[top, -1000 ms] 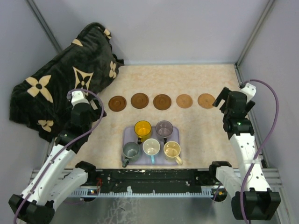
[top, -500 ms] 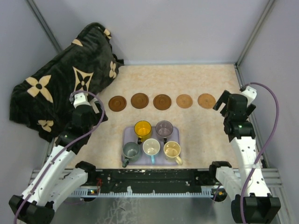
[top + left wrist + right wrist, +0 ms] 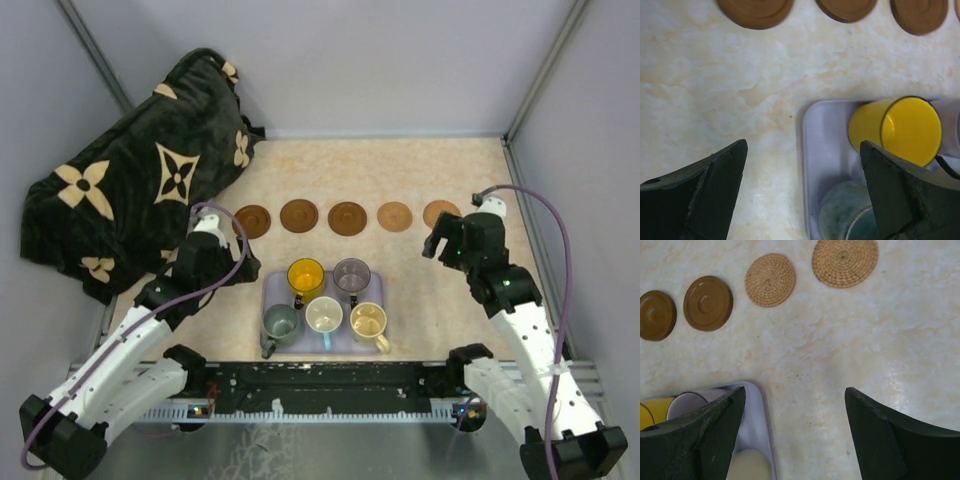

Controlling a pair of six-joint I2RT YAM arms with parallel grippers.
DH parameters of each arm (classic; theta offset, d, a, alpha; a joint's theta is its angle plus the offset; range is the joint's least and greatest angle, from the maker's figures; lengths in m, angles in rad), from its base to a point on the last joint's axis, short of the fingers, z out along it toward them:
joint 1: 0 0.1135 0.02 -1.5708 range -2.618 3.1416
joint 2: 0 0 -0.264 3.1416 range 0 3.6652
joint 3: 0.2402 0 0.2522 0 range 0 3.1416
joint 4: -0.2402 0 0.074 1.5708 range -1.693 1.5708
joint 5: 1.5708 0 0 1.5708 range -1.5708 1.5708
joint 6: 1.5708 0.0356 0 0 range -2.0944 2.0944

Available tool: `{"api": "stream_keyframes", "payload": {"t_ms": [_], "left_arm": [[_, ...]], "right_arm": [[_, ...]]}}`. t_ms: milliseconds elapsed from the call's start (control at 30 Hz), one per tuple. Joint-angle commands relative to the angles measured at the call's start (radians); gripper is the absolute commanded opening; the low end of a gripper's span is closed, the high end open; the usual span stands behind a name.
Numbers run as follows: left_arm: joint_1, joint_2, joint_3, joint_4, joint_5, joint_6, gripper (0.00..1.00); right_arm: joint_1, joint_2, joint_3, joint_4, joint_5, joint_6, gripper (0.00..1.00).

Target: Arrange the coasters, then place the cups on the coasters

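Observation:
Five coasters lie in a row across the table: three dark brown (image 3: 251,221) (image 3: 299,215) (image 3: 347,218) and two woven tan (image 3: 395,216) (image 3: 441,213). The cups stand together on a lavender tray (image 3: 270,290): yellow (image 3: 305,275), purple-grey (image 3: 351,274), grey-green (image 3: 281,323), cream (image 3: 324,315), beige (image 3: 368,321). My left gripper (image 3: 804,150) is open above the tray's left rim (image 3: 810,150), with the yellow cup (image 3: 905,127) and grey-green cup (image 3: 850,215) just to its right. My right gripper (image 3: 795,392) is open over bare table beside the tray's right rim (image 3: 762,410), holding nothing.
A black blanket with tan flower shapes (image 3: 140,180) is heaped at the back left, reaching close to the leftmost coaster. Grey enclosure walls close in the table on three sides. A black rail (image 3: 320,380) runs along the near edge in front of the tray.
Both arms have swung inward toward the tray: the left gripper moved right and nearer, the right gripper moved left in front of the rightmost coaster. Coasters and cups have not moved.

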Motion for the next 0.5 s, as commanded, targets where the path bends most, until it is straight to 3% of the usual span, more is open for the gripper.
{"api": "stream_keyframes", "payload": {"t_ms": [0,133,467], "left_arm": [[-0.109,0.022,0.006,0.045,-0.024,-0.031,1.00],[-0.133,0.041,-0.008,0.044,-0.008,-0.088,1.00],[-0.134,-0.019,-0.037,0.025,-0.033,-0.103,1.00]], "right_arm": [[0.115,-0.020,-0.010,-0.048,0.009,0.045,0.80],[0.217,-0.029,-0.028,-0.091,0.017,0.083,0.75],[0.510,-0.124,-0.069,-0.258,-0.114,0.147,0.77]]}}
